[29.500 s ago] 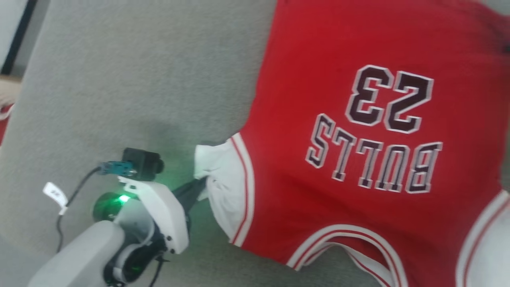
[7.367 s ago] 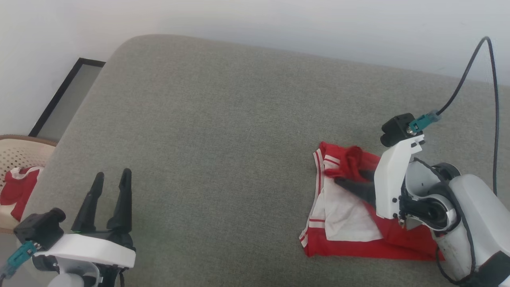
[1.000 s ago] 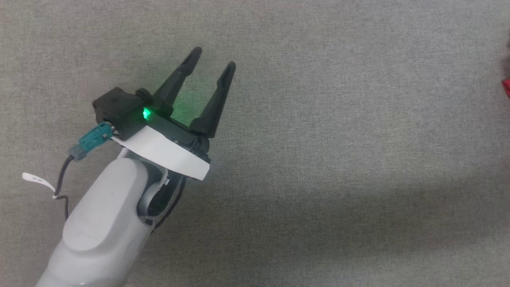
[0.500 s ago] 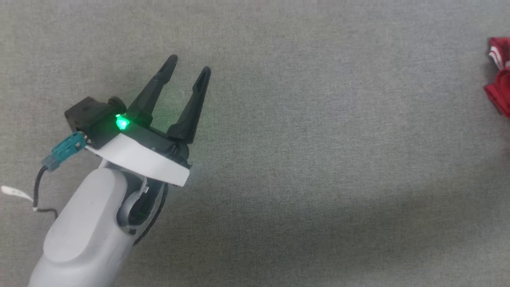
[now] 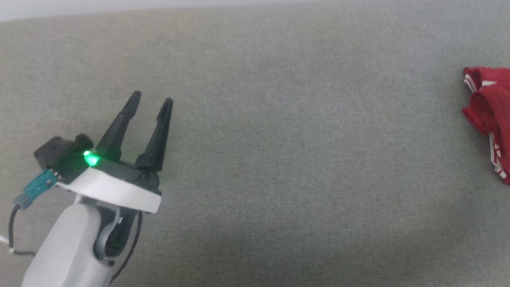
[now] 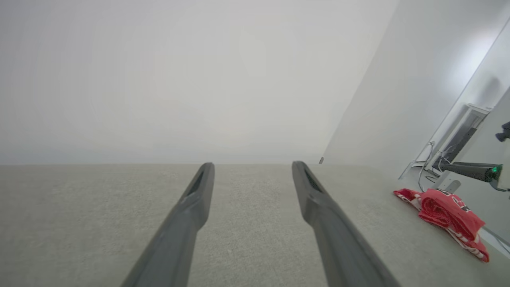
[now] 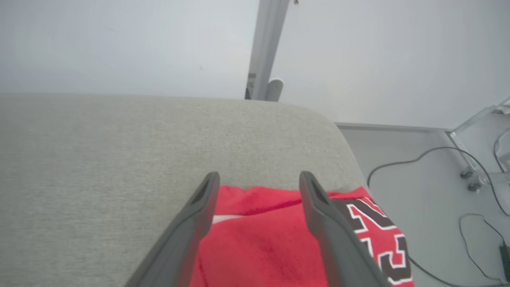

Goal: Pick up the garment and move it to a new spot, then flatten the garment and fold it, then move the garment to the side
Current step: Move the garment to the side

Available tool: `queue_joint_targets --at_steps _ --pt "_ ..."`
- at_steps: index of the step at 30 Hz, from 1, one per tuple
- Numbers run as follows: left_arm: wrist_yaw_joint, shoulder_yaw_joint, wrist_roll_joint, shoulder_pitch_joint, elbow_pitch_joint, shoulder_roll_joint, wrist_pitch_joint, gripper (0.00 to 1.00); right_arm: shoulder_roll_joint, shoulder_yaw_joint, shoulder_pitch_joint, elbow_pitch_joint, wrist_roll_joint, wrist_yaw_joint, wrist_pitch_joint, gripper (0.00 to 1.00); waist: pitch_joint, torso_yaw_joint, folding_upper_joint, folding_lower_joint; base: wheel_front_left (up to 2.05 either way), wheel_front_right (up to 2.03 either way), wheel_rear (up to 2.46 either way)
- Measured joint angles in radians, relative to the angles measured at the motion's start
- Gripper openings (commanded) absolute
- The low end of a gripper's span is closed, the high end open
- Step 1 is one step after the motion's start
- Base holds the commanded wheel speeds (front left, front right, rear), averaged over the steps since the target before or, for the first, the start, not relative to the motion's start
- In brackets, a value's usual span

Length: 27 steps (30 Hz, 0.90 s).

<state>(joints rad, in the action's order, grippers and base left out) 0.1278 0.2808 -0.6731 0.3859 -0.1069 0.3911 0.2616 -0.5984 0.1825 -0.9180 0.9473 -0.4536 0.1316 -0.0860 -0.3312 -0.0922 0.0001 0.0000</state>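
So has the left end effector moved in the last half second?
Cannot tell. The left end effector sits lower-left in the head view, but the red jersey garment on the grey fabric surface shifted likewise: the camera moved.

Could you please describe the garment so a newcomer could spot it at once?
Start from the grey upholstered surface and go to its right end. The garment lies bunched there: red cloth with white striped trim and black-and-white numerals, vivid against the plain grey.
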Motion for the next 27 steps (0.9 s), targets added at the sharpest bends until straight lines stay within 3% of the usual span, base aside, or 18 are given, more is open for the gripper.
queue_joint_targets --at_steps 12,27 --pt "0.000 -0.175 0.037 -0.217 0.007 -0.004 0.000 1.00 0.064 0.086 0.183 -0.160 -0.093 0.000 0.201 1.00 0.149 0.057 0.0000 0.0000 0.00 0.00 0.00" --pt "0.000 -0.320 0.066 -0.421 0.030 -0.019 0.000 1.00 0.146 0.063 0.368 -0.244 -0.027 0.000 0.335 1.00 0.268 0.083 0.0000 0.0000 0.00 0.00 0.00"
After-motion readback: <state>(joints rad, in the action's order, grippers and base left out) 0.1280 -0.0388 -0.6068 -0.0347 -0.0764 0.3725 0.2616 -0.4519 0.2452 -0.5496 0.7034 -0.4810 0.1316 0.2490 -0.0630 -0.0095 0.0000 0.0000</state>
